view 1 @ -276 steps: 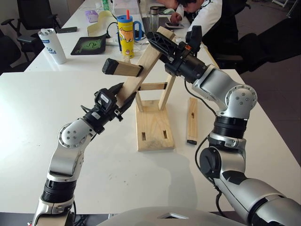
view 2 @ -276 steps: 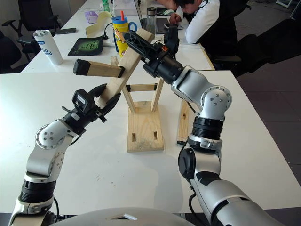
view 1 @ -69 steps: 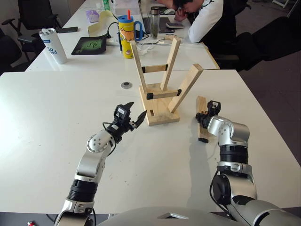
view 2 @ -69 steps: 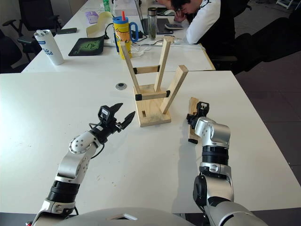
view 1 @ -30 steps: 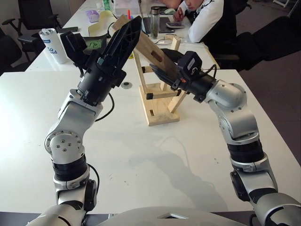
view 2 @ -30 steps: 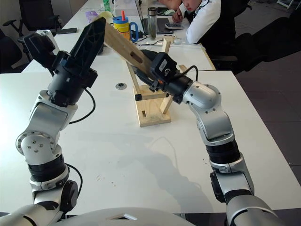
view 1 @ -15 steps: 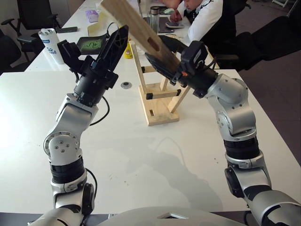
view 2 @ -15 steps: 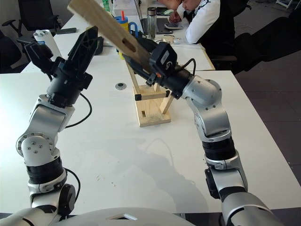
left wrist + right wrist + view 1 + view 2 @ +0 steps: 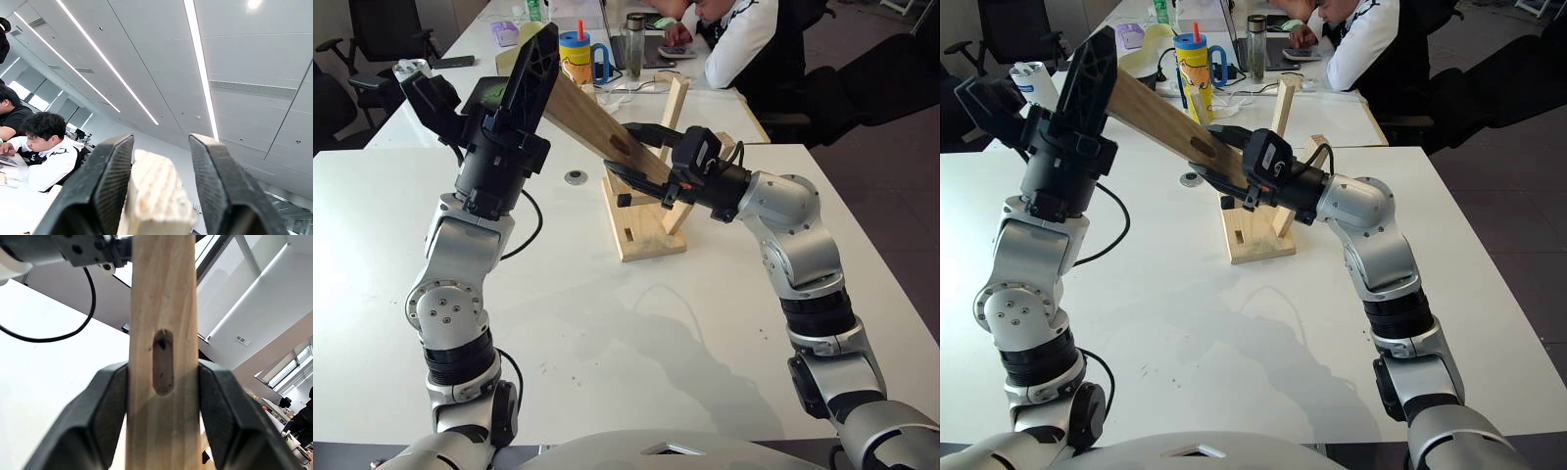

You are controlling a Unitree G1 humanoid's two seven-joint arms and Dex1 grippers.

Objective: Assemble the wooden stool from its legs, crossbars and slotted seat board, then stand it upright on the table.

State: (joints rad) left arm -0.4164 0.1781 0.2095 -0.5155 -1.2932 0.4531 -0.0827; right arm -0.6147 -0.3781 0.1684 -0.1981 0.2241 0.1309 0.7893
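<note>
A wooden leg (image 9: 592, 122) with a slot (image 9: 163, 363) slants through the air above the table. My right gripper (image 9: 641, 152) is shut on its lower end, pads pressed to both sides (image 9: 164, 367). The upper end sits between the fingers of my raised left gripper (image 9: 543, 59), which is open, a small gap showing beside one finger (image 9: 215, 186). Below, the partly built stool lies upside down: its seat board (image 9: 651, 240) is flat on the table, with three legs and two crossbars (image 9: 641, 196) standing up from it.
A small round disc (image 9: 575, 177) lies on the white table left of the stool. On the table behind stand a yellow cup (image 9: 575, 54), a bottle (image 9: 634, 39), a white tumbler (image 9: 1033, 83) and a green mat (image 9: 489, 93).
The right gripper has swung the leg's upper end down from high above. The left gripper has risen, and that end now lies between its fingers.
</note>
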